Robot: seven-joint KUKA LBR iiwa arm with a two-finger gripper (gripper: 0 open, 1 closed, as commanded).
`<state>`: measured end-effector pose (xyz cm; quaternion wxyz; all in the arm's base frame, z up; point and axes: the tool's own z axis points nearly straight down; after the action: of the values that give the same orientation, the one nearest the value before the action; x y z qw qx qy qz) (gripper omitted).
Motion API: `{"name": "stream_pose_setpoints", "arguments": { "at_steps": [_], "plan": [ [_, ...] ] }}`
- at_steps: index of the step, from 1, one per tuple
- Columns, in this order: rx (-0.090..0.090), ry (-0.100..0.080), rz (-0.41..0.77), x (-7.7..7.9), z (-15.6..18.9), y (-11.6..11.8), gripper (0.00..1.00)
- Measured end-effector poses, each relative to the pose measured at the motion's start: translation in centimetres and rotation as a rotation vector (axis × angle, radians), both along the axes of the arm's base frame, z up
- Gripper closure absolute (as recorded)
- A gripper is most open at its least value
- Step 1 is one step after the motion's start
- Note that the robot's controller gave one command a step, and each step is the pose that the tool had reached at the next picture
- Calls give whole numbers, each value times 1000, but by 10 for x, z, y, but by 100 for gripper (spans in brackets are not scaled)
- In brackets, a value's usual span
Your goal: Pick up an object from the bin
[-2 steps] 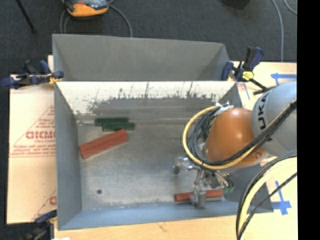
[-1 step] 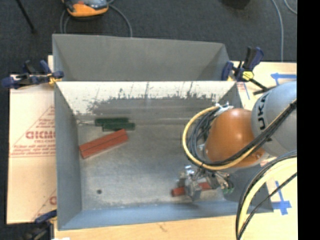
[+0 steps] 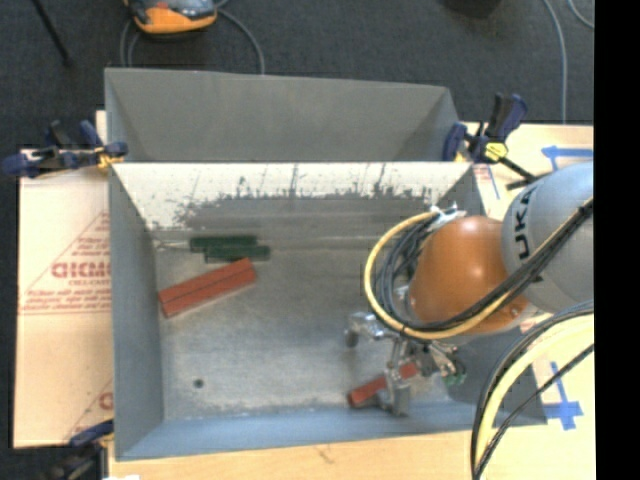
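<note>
Orange and rounded, the arm's wrist cover (image 3: 462, 268) is the part closest to the lens, with a loop of cables (image 3: 383, 258) curling round its left side. Below it, low over the floor of the bin (image 3: 135, 308), hangs the gripper (image 3: 398, 386).

Just beside the gripper lies a small red piece (image 3: 363, 396), short and blocky. It rests on the floor in the front right part of the bin, close to the near wall. Its left end lies bare; its right end runs in under the gripper's metal parts, so its full shape cannot be told. Whether the gripper is open, closed or actually clasping that piece cannot be made out either (the cover and the wrist hardware stand in the way).

Well apart from all this, toward the back left of the floor, a dark green bar (image 3: 228, 248) lies flat. A longer red-brown bar (image 3: 207, 288) lies just in front of it at a slant, its right end near the green one. A tiny dark speck (image 3: 197, 384) sits alone on the floor at front left; what it is cannot be told.

Reaching in from the right, the arm (image 3: 560, 233) bends over the bin's right rim, with its wrist pointing down and a little leftward.
</note>
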<state>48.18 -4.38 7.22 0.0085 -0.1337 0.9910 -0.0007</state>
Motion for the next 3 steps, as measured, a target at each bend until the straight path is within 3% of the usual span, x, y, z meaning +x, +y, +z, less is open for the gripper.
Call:
{"name": "stream_pose_setpoints", "arguments": {
  "at_steps": [1, 2, 3],
  "plan": [
    [0, 8, 0, -2, 0, 0, 100],
    [0, 8, 0, -2, 0, 0, 100],
    [1, 22, -30, -5, 46, -25, 100]
  ]
}}
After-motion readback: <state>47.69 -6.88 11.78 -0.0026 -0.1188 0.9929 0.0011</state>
